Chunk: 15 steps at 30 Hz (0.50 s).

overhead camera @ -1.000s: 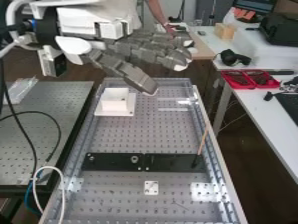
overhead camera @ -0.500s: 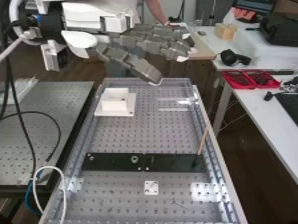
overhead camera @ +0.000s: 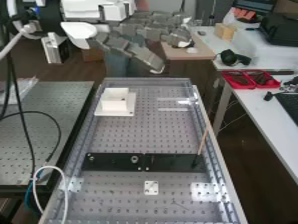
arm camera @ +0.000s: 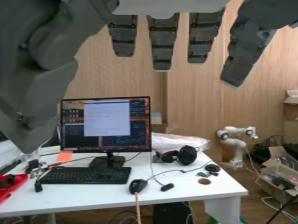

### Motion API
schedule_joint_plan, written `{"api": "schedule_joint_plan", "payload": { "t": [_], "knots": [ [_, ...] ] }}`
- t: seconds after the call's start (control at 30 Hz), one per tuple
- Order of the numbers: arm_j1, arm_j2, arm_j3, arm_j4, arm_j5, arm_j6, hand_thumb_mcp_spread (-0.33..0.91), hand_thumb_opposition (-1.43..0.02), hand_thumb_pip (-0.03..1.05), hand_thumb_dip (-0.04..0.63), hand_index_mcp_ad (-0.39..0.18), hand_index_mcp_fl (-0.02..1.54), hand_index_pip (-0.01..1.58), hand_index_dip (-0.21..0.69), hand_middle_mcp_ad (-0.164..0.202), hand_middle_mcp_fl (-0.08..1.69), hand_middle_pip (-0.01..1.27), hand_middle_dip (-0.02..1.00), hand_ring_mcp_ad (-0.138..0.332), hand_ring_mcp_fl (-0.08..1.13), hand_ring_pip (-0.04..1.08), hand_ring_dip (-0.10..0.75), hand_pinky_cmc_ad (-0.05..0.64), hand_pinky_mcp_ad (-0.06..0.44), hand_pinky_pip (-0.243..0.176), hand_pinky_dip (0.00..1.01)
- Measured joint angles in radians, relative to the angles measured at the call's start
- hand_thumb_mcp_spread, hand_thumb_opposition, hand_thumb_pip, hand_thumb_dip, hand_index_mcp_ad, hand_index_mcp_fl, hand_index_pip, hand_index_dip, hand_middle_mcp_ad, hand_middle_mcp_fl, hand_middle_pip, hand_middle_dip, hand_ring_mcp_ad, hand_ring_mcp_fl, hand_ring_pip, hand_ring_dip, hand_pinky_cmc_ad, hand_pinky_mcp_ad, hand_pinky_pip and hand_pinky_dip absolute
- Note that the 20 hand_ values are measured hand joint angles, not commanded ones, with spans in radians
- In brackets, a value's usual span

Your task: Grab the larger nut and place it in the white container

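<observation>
Hand point(overhead camera: 153, 31) is up in the upper-left to upper-centre part of the high view, above the far end of the perforated bench point(overhead camera: 143, 132). It's released: fingers point(arm camera: 163, 42) straight and spread, thumb point(arm camera: 33, 95) apart from them, no grip on anything.

Larger nut: can't tell its exact pos. Best guess is it's already in the white container point(overhead camera: 116, 105), upper left of centre in the high view, but can't make out the contents, so unconfirmed. On the flat black bar point(overhead camera: 171, 162), lower in the frame, is one small round part near the middle.

Job looks prob. done or v. near; next move would be a check on the container, then hold clear.

Risks: main one is calling it done w/o proof. If the nut bounced off the rim on release, it could've ended up on the white base plate point(overhead camera: 100, 111) or the bench. If a retry gets triggered, fingers could close on the part on the bar by mistake, b/c it's small & round. Lowering w/ the thumb out could clip the container wall & shift it. A low sweep to the right might also knock the thin wooden stick point(overhead camera: 203, 141) at the bar's right end.
</observation>
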Motion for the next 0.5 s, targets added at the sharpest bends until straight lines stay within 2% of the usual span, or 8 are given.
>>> {"api": "schedule_joint_plan", "payload": {
  "t": [0.5],
  "knots": [
    [-0.003,-0.005,0.011,-0.003,-0.022,0.003,0.03,-0.79,0.65,0.080,-0.113,0.05,0.12,-0.175,0.077,0.04,0.13,0.22,0.164,0.01,0.09,0.096,0.494,0.360,-0.122,0.42]
  ]
}}
